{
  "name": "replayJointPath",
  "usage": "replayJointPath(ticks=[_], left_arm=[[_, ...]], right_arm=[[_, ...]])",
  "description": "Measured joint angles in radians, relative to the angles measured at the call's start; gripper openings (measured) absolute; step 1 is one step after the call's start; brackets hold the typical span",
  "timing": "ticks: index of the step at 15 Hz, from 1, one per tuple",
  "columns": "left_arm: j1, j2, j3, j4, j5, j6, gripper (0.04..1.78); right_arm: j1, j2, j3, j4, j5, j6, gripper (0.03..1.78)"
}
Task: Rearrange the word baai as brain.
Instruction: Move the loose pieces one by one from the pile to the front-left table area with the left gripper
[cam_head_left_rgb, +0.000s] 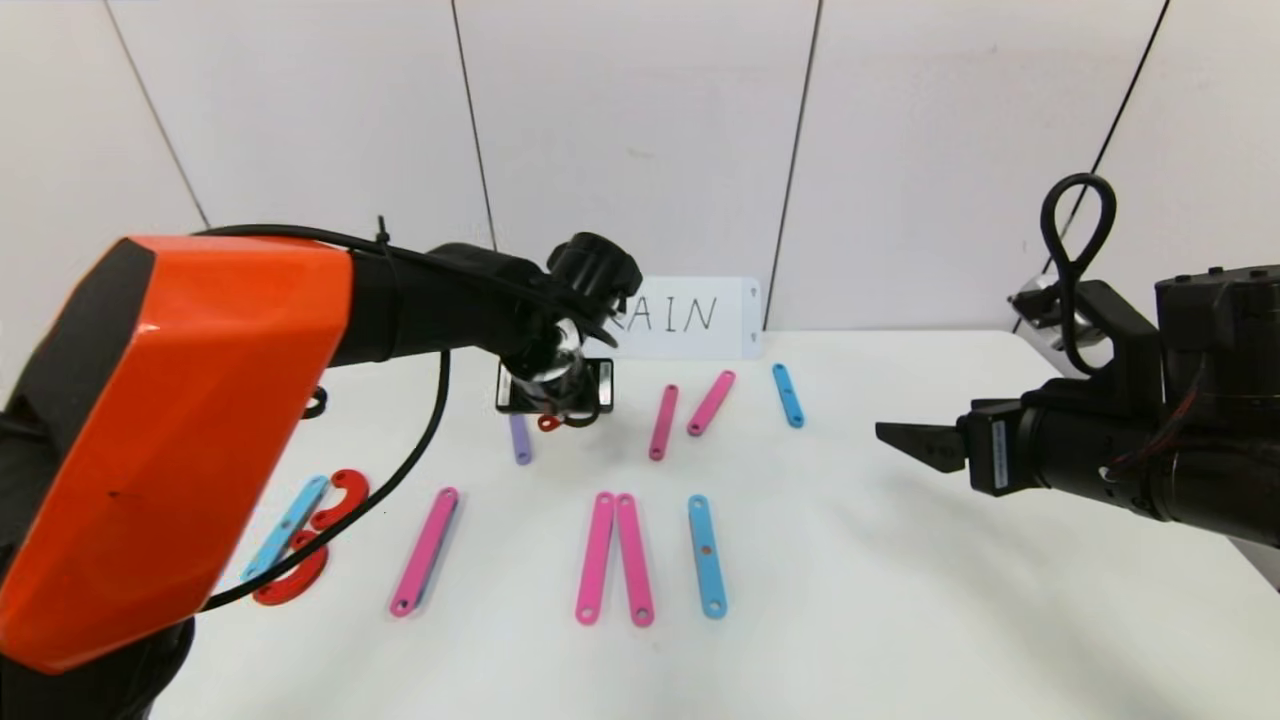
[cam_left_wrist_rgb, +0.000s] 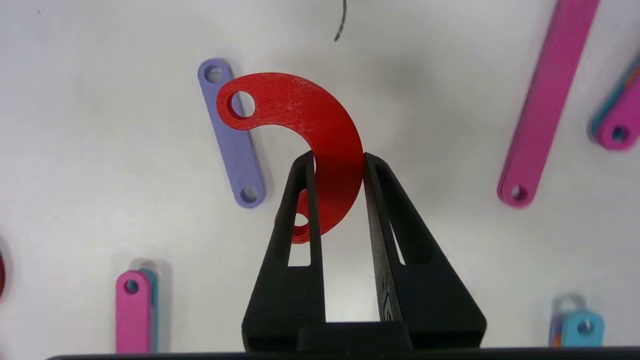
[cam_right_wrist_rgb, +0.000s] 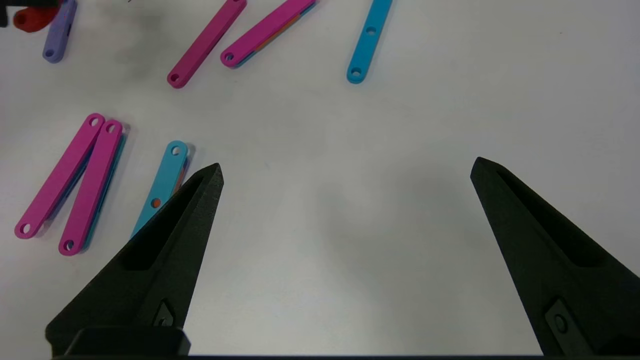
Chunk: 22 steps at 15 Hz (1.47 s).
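The left gripper is clamped narrowly on a red half-ring piece, held just beside the purple strip, on the side away from the left arm's base. The left arm reaches forward over the white table, short of the white card. The right gripper hangs wide apart, holding nothing, well right of the purple strip.

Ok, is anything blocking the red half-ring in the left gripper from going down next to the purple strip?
Nothing visible does. The left gripper holds the red half-ring above the purple strip, and the white table beside that strip is bare.
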Motion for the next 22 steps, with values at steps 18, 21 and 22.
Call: replayJointPath(ticks=[18,21,22], left_arm=[[0.143,-0.297,0.581,-0.132,-0.367,0.451,0.31],[0.144,-0.272,0.583,-0.135,-0.365,0.431,0.31],[0.144,-0.266,0.583,-0.135,-0.357,0.43,0.31]], right_arm=[[0.003,0.003,0.002,0.0,0.002,-0.002,1.73],[0.003,0.004,0.003,0.0,0.0,-0.003,1.73],[0.003,0.004,0.003,0.0,0.0,-0.003,1.73]])
